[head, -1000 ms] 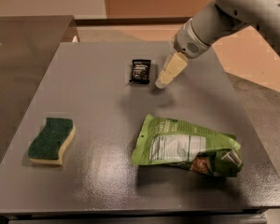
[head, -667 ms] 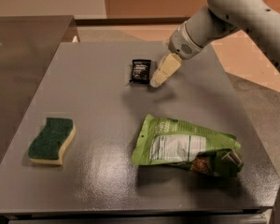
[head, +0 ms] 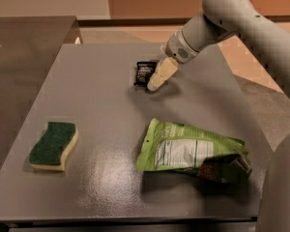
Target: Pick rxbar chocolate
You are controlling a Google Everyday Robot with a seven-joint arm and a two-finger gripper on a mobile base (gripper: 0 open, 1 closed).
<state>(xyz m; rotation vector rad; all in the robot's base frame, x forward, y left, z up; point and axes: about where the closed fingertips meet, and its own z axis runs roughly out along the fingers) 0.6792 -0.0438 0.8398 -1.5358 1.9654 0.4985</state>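
Note:
The rxbar chocolate is a small black wrapper with white lettering, lying flat on the far middle of the grey table. My gripper comes in from the upper right on a white arm. Its cream fingers point down and left, and their tip hovers over the right edge of the bar, covering part of it.
A green-and-yellow sponge lies at the near left. A large green pouch with a white label lies at the near right. A steel counter adjoins the table on the left. My arm's white body fills the lower right corner.
The gripper has moved left and slightly down towards the bar, from beside it to above its right edge. The bar, sponge and pouch have not moved.

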